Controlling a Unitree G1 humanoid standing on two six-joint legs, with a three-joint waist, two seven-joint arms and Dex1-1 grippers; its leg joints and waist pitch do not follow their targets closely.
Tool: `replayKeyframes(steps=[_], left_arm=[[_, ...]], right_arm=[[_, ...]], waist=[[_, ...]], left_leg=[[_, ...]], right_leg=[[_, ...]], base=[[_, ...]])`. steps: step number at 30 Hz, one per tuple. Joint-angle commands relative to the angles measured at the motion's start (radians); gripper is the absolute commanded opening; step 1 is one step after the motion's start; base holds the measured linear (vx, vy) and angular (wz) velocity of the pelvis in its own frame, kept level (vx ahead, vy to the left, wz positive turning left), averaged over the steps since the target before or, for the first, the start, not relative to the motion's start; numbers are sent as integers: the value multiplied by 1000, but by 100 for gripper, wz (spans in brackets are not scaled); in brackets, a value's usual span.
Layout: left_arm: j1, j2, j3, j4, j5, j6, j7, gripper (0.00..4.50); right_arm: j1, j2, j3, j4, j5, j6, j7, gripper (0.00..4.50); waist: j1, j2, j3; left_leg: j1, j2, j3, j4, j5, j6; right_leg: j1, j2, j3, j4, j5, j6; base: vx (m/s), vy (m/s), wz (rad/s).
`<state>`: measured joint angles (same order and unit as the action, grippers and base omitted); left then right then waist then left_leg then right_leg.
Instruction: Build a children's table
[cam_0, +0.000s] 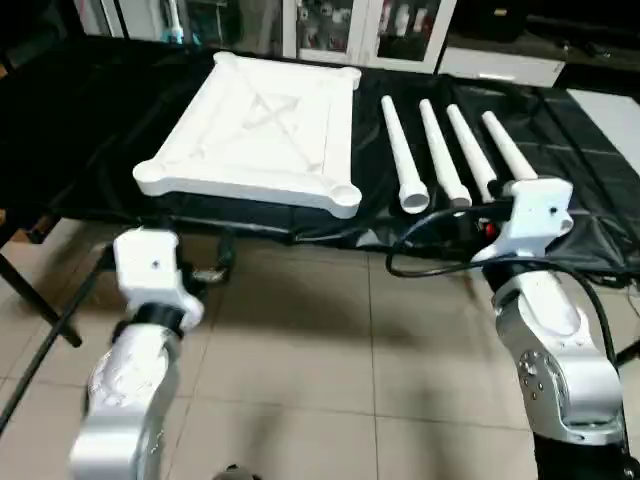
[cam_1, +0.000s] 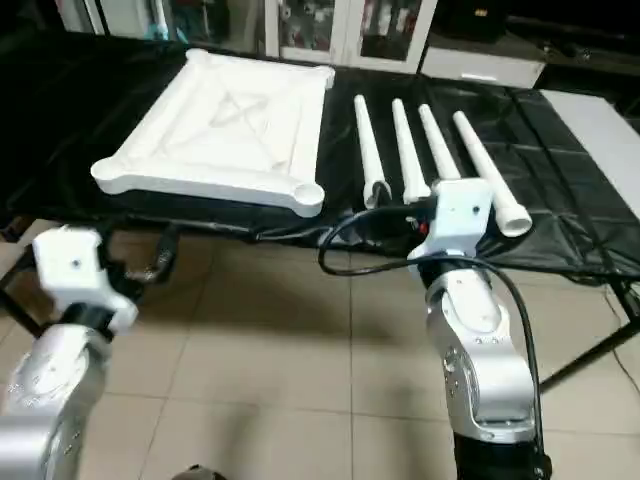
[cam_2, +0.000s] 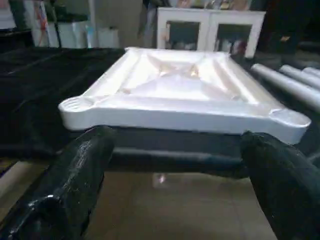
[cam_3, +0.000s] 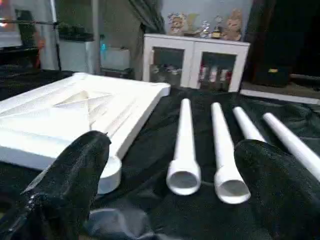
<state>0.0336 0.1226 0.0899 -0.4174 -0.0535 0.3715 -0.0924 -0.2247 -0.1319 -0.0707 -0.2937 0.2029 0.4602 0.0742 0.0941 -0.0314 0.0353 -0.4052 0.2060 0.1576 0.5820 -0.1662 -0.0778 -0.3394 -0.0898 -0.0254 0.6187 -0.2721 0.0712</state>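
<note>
tabletop (cam_0: 255, 125) lies upside down on the black-draped counter (cam_0: 90, 140), its x-ribbed underside facing up and a round socket at each corner. four tapered white legs (cam_0: 455, 155) lie side by side just to its right, apart from it, with their wide open ends toward you and near the counter's front edge.

your left gripper (cam_2: 175, 165) is spread wide and empty, short of the top's near rim. your right gripper (cam_3: 170, 175) is likewise spread and empty, facing the two legs nearest the top.

handling notes, as judgements:
- the legs look like hollow moulded plastic: light, stiff and smooth, so expect them to roll on the cloth and slip in a loose pinch.
- take a leg across its thicker half, near the open end, where the tube gives the fingers (cam_3: 75, 175) the most to bear on; a grip at the thin tip would likely let it swing.
- the top looks rigid but broad and awkward for one gripper; hold it by the raised rim or beside the near corner socket (cam_0: 343, 195), not by the thin ribs.
- the cloth may slide under the top when a leg is pressed in, so brace it.
</note>
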Motion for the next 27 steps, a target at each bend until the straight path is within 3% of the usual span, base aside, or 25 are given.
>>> replayKeyframes(steps=[1,2,4,5,8,9,10,12,14,16,17,18,20,21,22,24,25,26,27], left_arm=[[-28,17,-24,1,28,21,7,450],[-49,20,-31,10,35,35,12,450],[-89,13,-45,28,50,69,28,450],[-91,12,-46,29,51,71,29,450],[-151,3,-70,72,73,68,37,450],[-157,3,-71,78,71,65,35,450],[-177,10,-68,110,70,48,28,450],[-187,14,-65,122,77,59,35,450],[-190,7,-57,104,60,77,33,450],[-171,12,-50,81,65,83,38,450],[-154,17,-45,69,72,93,41,450],[-153,17,-44,69,72,93,41,450],[-145,15,-35,49,56,110,36,450],[-146,14,-34,47,52,112,35,450],[-146,13,-35,45,51,113,36,450],[-151,10,-38,46,49,114,36,450],[-160,0,-38,49,46,119,40,450],[-164,-4,-38,50,45,122,42,450],[-175,-11,-39,53,46,120,48,450]], right_arm=[[-7,-7,2,21,6,21,6,448],[-16,-11,2,30,7,21,10,448],[-32,-23,-9,48,18,22,20,448],[-32,-23,-10,49,19,22,21,448],[-65,-33,-40,69,29,41,20,448],[-69,-31,-42,69,29,44,17,448],[-78,-23,-32,66,10,56,-1,448],[-81,-27,-4,58,-26,71,-16,448],[-79,-18,-2,44,-16,66,-12,448],[-61,-20,20,39,-38,40,-12,448],[-47,-33,42,48,-65,25,-16,448],[-47,-33,43,49,-67,24,-16,448],[-44,-22,13,63,-60,32,-43,448],[-45,-17,5,64,-57,36,-47,448],[-41,-15,1,64,-57,37,-48,448],[-36,-13,-4,64,-48,41,-42,448],[-33,-11,-7,60,-51,51,-49,448],[-33,-10,-9,59,-52,55,-52,448],[-34,-10,-12,58,-48,63,-50,448]], waist=[[4,5,-50],[4,5,-50],[5,3,-49],[5,8,-46],[1,2,-48],[-1,8,-47],[-8,19,-46],[-19,22,-39],[-26,20,-38],[-32,25,-36],[-37,25,-32],[-40,27,-35],[-42,44,-44],[-45,39,-51],[-44,43,-55],[-43,43,-63],[-42,28,-64],[-38,33,-65],[-37,27,-64]], left_leg=[[45,12,-3,-65,-106,-56],[45,12,-3,-65,-106,-56],[48,14,-3,-71,-152,-78],[44,13,-3,-74,-175,-90],[41,11,1,-74,-199,-92],[41,11,2,-75,-202,-94],[50,10,4,-78,-274,-105],[67,10,-1,-88,-492,-110],[69,7,-2,-90,-548,-80],[86,5,0,-89,-586,-50],[95,4,2,-90,-596,-37],[86,2,4,-93,-561,-24],[91,2,5,-96,-506,-8],[84,2,5,-95,-437,10],[79,0,6,-92,-393,22],[78,-8,10,-79,-249,75],[76,-12,15,-73,-219,97],[77,-13,16,-73,-212,104],[80,-13,18,-73,-219,114]], right_leg=[[5,-16,9,-54,245,-19],[5,-16,9,-54,245,-19],[0,-18,10,-58,162,-30],[-2,-18,12,-60,135,-30],[-4,-19,17,-63,84,-29],[-6,-20,18,-64,73,-29],[-15,-17,20,-73,6,-26],[-13,-14,14,-98,-245,-28],[0,-11,8,-112,-338,-35],[2,-4,1,-124,-384,-51],[1,-4,0,-130,-383,-67],[19,-5,2,-130,-355,-81],[28,-3,5,-121,-253,-110],[42,1,4,-112,-150,-129],[50,2,3,-105,-95,-133],[63,11,2,-85,99,-144],[71,14,2,-84,133,-148],[75,13,2,-81,139,-153],[76,14,2,-85,131,-155]], base=[[0,0,0],[0,0,0],[-31,7,-1],[-62,23,-7],[-57,22,-7],[-53,19,-6],[-56,15,-3],[-57,15,-3],[0,0,0],[0,0,0],[0,0,0],[0,0,0],[61,7,-3],[65,10,-2],[95,7,-4],[101,0,0],[79,-4,3],[76,-4,5],[76,-4,5]])
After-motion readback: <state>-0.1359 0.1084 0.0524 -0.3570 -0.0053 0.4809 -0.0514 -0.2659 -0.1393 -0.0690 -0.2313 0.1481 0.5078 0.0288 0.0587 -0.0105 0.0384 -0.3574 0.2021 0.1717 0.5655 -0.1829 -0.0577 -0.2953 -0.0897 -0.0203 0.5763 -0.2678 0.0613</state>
